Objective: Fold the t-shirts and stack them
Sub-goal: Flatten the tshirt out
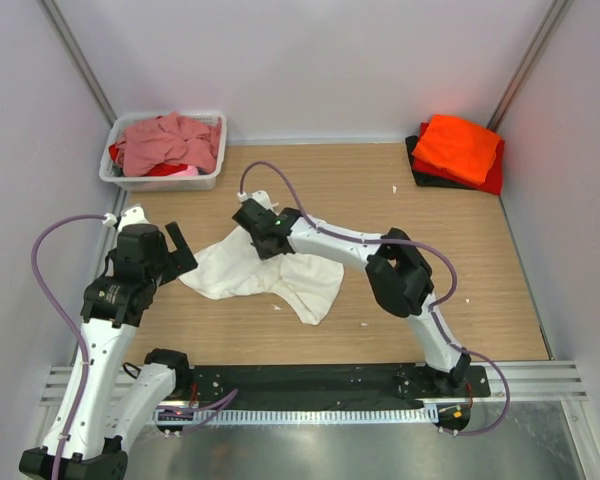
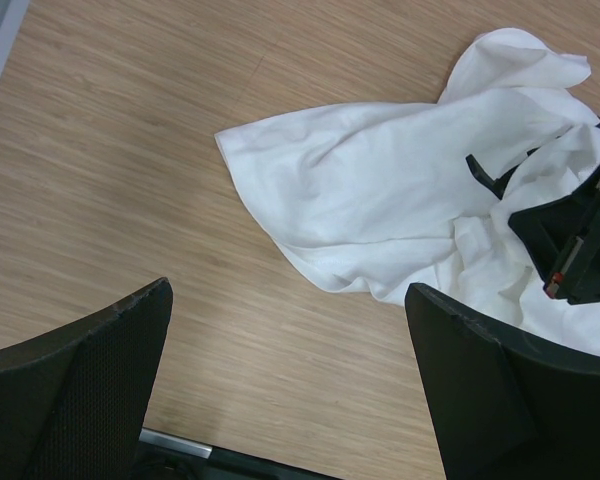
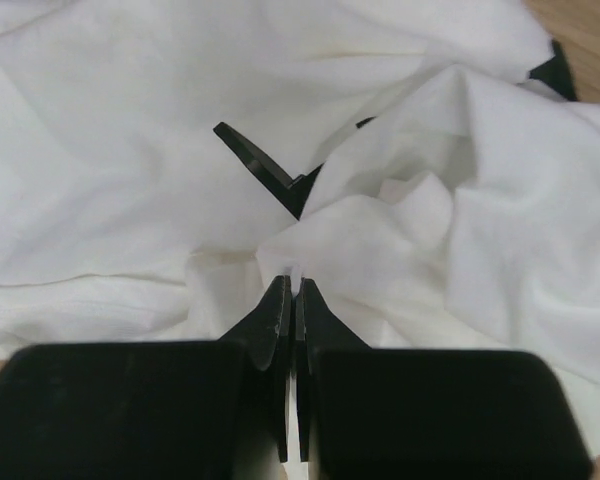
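A large white t-shirt (image 1: 280,275) lies crumpled on the wooden table, left of centre. My right gripper (image 1: 252,218) reaches over its far edge and is shut on a pinched fold of the white cloth (image 3: 130,150), which shows between the closed jaws (image 3: 295,285). My left gripper (image 1: 177,252) hovers just left of the shirt (image 2: 380,190), open wide (image 2: 288,295), with only bare table between its fingers. Folded orange (image 1: 458,145), red (image 1: 493,178) and black (image 1: 420,170) shirts are stacked at the back right.
A white plastic tub (image 1: 160,182) at the back left holds dusty-pink shirts (image 1: 165,140) in a heap. Grey walls close in the table on three sides. A metal rail runs along the near edge (image 1: 310,385).
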Controlling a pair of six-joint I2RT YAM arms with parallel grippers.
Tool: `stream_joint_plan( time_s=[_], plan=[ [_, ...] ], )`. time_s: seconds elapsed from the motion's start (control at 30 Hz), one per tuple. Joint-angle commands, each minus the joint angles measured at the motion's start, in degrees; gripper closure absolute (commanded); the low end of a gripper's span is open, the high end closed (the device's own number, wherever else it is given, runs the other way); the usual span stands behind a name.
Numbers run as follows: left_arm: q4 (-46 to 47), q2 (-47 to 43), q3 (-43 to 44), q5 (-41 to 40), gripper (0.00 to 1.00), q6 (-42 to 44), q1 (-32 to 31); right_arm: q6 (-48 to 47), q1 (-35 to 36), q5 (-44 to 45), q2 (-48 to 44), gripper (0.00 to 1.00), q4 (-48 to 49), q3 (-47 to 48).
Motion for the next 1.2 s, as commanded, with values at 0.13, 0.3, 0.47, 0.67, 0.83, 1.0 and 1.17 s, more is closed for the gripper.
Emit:
stream_joint_plan(
  time_s=[0.13, 0.3, 0.47, 0.67, 0.83, 1.0, 1.17],
  plan=[
    [2.32, 0.15, -0.27, -0.23, 0.00, 0.24, 0.27, -4.25, -2.37, 14.61, -24.29, 0.99, -5.21, -1.18],
    [2.32, -0.03, -0.01, 1.26, 0.00, 0.07, 0.18, -3.73, -7.64, 25.42, -47.13, 0.99, -7.06, -17.22],
    [1.27, 2.25, 1.40, 4.16, 0.02, -0.81, 0.18, 0.66, -16.17, 31.50, -70.09, 0.99, -8.29, -30.97],
    [4.69, 6.56, -0.45, 11.37, 0.10, -5.73, -3.41, 9.35, -17.49, 39.06, -77.41, 0.99, -11.98, -42.14],
    [10.49, 14.11, -0.36, 5.49, 0.10, -7.67, -19.13, 13.75, -17.58, 32.48, -78.03, 0.99, -9.35, -50.22],
    [13.13, 24.04, -0.62, 4.08, 0.14, -11.96, -23.11, 15.08, -17.67, 29.57, -78.11, 0.99, -8.64, -53.04],
    [15.06, 27.57, -3.52, 3.03, 0.18, -14.87, -25.74, 14.99, -17.76, 29.31, -79.25, 0.99, -9.61, -54.36]
  ],
)
